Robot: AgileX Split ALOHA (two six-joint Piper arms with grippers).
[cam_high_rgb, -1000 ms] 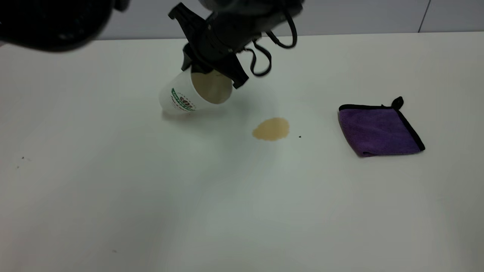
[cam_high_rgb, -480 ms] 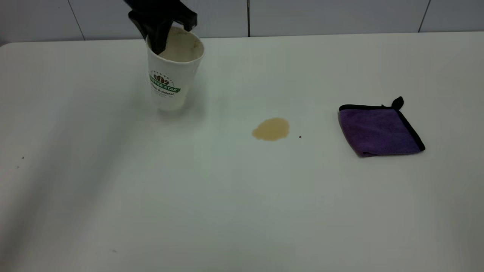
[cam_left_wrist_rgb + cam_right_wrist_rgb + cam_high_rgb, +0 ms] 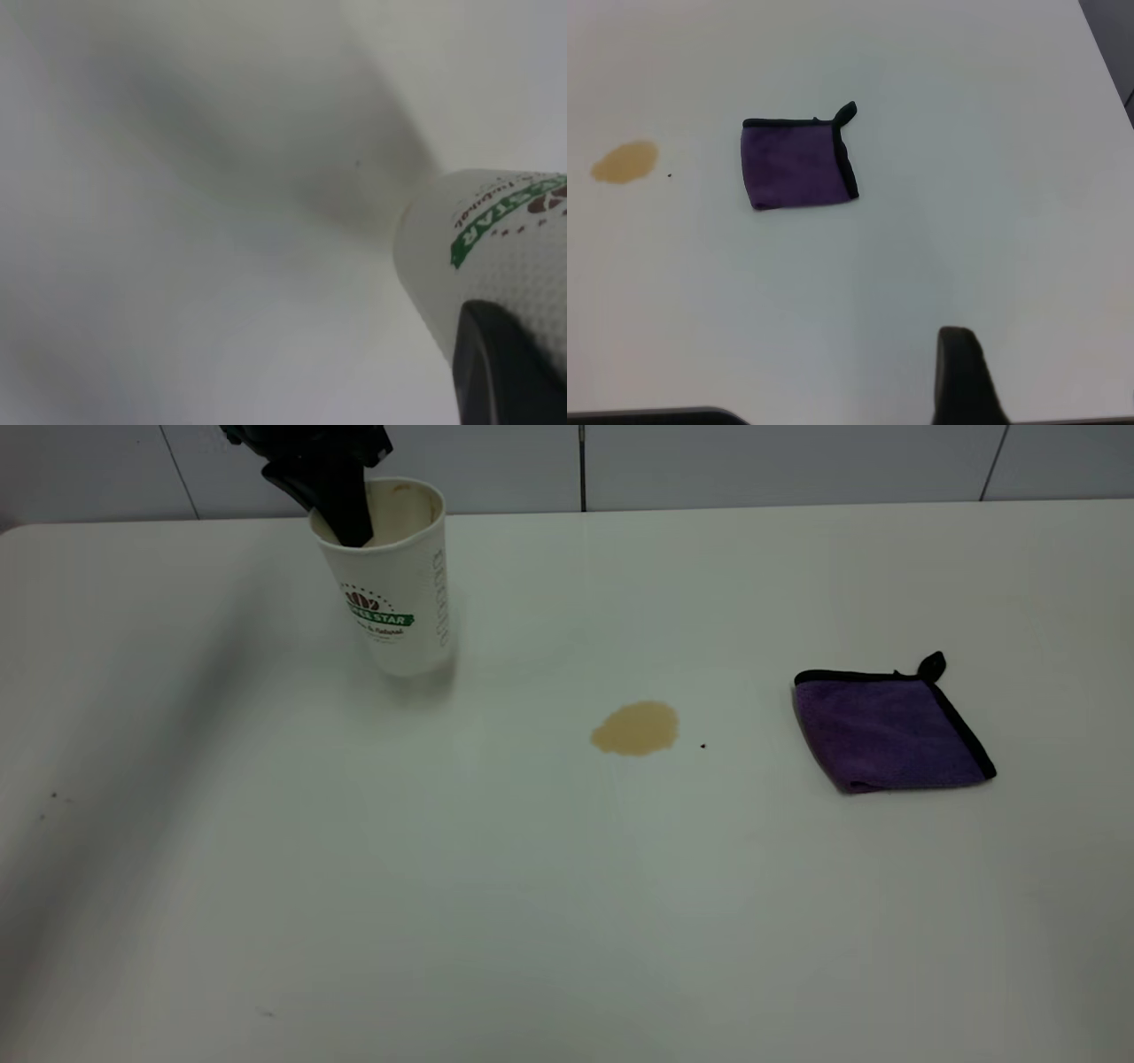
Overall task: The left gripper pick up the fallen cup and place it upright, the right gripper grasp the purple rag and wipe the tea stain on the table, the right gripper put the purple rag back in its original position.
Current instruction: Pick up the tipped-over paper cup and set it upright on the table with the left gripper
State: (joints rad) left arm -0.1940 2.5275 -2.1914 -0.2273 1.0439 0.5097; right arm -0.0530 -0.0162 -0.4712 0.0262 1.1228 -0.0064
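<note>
Cup held slightly tilted over table — left gripper gripping its rim.

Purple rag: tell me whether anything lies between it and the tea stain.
Nothing blocks it. Between the purple rag and the tea stain there is only bare table and a tiny black speck.

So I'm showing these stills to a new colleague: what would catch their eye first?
Probably the cup, held in the air near the table's far left, with the left claw gripping its rim, one finger inside. Next, the tea stain near the middle, unwiped. Then the purple rag lying folded to its right, untouched.
</note>
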